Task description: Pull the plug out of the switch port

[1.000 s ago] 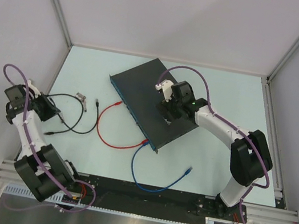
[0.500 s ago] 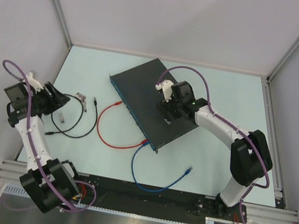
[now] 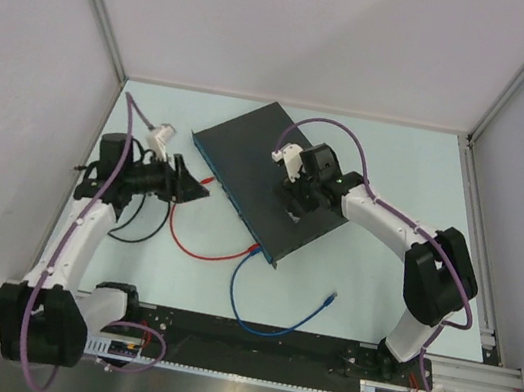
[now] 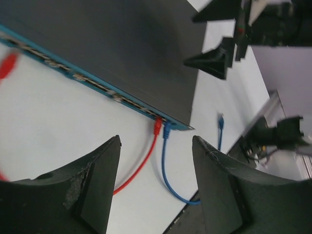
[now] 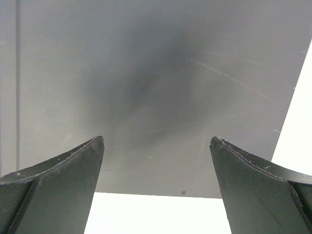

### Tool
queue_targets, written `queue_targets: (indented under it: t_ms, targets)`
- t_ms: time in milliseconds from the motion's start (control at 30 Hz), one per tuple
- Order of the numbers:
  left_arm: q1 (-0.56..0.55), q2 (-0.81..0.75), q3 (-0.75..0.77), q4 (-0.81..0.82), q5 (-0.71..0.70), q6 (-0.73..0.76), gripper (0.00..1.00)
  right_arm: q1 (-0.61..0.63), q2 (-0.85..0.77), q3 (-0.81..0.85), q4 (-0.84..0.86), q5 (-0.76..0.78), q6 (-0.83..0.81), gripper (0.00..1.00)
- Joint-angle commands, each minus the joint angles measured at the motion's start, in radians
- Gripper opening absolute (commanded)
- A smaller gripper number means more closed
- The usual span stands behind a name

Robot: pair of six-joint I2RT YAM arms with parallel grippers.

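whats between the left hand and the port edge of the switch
Top view: just the red cable's loose end, right by the left hand, then bare table up to the switch.

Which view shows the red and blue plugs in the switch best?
The left wrist view: the red plug and blue plug sit side by side in the teal edge of the switch. The top view shows them tiny at the near corner. The right wrist view shows only the bare top, no plugs.

Bright, diffuse light, faint soft shadows — the left wrist view is slightly motion-blurred.
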Motion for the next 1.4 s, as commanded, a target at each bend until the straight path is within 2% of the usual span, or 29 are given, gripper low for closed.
queue_targets:
  t_ms: [0, 100, 233, 367, 500, 600, 900, 967, 1067, 1100, 1133, 1167, 1200, 1367]
  targets:
    - [-0.113, 0.064, -0.044, 0.094, 0.028, 0.019, 0.65, 0.0, -0.074, -0.001, -0.058, -0.095, -0.005, 0.96]
    - [-0.141, 0.107, -0.096, 0.12, 0.029, 0.031, 0.65, 0.011, -0.109, -0.016, -0.101, -0.175, -0.022, 0.96]
    - [-0.158, 0.133, -0.179, 0.267, 0.055, -0.044, 0.65, 0.052, -0.163, -0.058, -0.13, -0.224, -0.057, 0.96]
    - [-0.187, 0.154, -0.257, 0.48, 0.072, -0.125, 0.64, 0.103, -0.197, -0.099, -0.161, -0.243, -0.083, 0.96]
    - [-0.218, 0.196, -0.332, 0.665, 0.088, -0.19, 0.62, 0.097, -0.2, -0.121, -0.158, -0.241, -0.077, 0.96]
    - [-0.239, 0.283, -0.329, 0.743, 0.091, -0.208, 0.57, 0.082, -0.191, -0.122, -0.149, -0.232, -0.073, 0.96]
    - [-0.304, 0.556, -0.24, 0.835, 0.135, -0.277, 0.51, 0.066, -0.128, -0.122, -0.121, -0.191, -0.076, 0.96]
    - [-0.319, 0.601, -0.239, 0.87, 0.143, -0.297, 0.49, 0.065, -0.111, -0.122, -0.113, -0.197, -0.077, 0.88]
    - [-0.327, 0.641, -0.222, 0.886, 0.149, -0.311, 0.47, 0.059, -0.09, -0.121, -0.112, -0.22, -0.071, 0.59]
    - [-0.327, 0.664, -0.216, 0.892, 0.153, -0.314, 0.47, 0.052, -0.088, -0.121, -0.115, -0.243, -0.068, 0.26]
    - [-0.328, 0.677, -0.213, 0.898, 0.155, -0.319, 0.45, 0.051, -0.083, -0.121, -0.115, -0.246, -0.062, 0.12]
    - [-0.33, 0.69, -0.211, 0.915, 0.158, -0.323, 0.45, 0.045, -0.08, -0.121, -0.113, -0.254, -0.045, 0.03]
    - [-0.331, 0.71, -0.205, 0.923, 0.167, -0.331, 0.44, 0.042, -0.076, -0.121, -0.113, -0.258, -0.04, 0.0]
    - [-0.361, 0.745, -0.193, 0.947, 0.183, -0.339, 0.44, 0.026, -0.053, -0.121, -0.101, -0.254, -0.02, 0.0]
